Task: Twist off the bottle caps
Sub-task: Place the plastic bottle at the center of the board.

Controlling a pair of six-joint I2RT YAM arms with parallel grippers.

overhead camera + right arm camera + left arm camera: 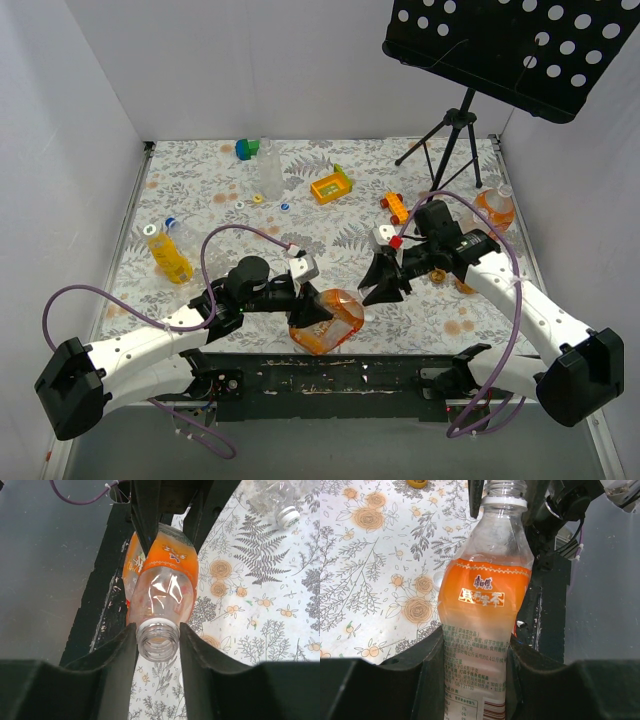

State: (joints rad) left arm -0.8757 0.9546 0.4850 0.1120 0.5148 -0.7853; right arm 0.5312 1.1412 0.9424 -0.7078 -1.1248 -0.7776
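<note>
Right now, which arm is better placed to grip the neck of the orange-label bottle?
Right. The right gripper straddles the uncapped neck of the orange-label bottle, a finger on each side; the left gripper is clamped on its body.

Left gripper [476,652] is clamping the orange-labelled bottle [485,595] between its fingers. The threaded neck is pointing straight ahead of the hand, right gripper [505,492] fingers flanking it.

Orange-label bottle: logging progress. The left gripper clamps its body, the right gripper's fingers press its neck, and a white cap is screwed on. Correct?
One thing is wrong: no cap is on the orange-label bottle. The right wrist view looks into its open mouth, between the fingers of the right gripper. The left gripper does clamp the body.
</note>
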